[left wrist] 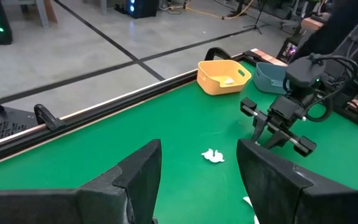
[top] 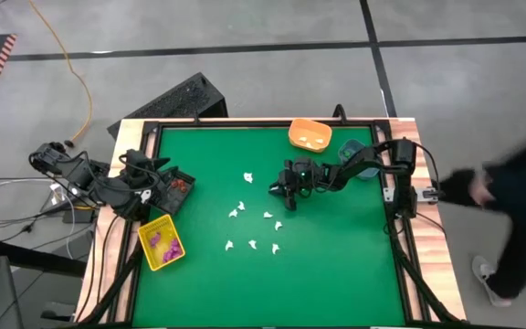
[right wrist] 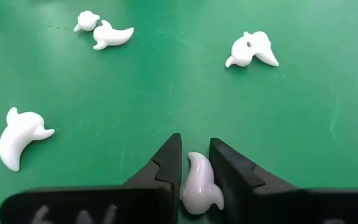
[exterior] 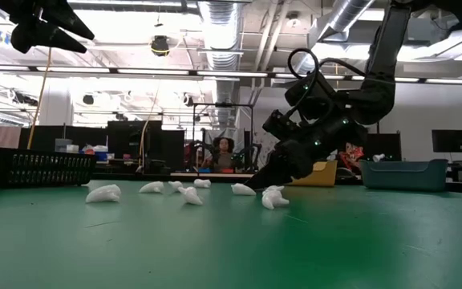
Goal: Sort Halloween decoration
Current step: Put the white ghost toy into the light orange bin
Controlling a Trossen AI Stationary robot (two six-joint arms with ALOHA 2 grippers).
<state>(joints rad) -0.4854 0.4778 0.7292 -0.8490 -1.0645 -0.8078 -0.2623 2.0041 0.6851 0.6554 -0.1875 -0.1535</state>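
Several white ghost-shaped trinkets (top: 253, 245) lie scattered on the green table (top: 336, 274). My right gripper (top: 279, 193) reaches in from the table's right, low over the middle, and is shut on one white ghost (right wrist: 199, 186). Other ghosts (right wrist: 20, 134) lie loose around it. My left gripper (left wrist: 197, 180) is open and raised at the table's left edge, beside the black bin (top: 176, 187) of reddish trinkets. Purple trinkets sit in the yellow bin (top: 161, 242). White ones lie in the orange bin (top: 309, 135). My right gripper pinches the white ghost between its two fingers (right wrist: 166, 165), one on each flank of its narrow upper body (right wrist: 196, 167). The fingers slant down from the table's right (exterior: 259, 183). The ghost sits at table height; whether it is lifted clear I cannot tell.
A blue bin (top: 349, 152) stands at the far right, partly under my right arm. A raised black rim (top: 245, 122) frames the table. A person (top: 519, 210) moves past the table's right side. Bare green cloth lies toward the near edge (top: 272, 292).
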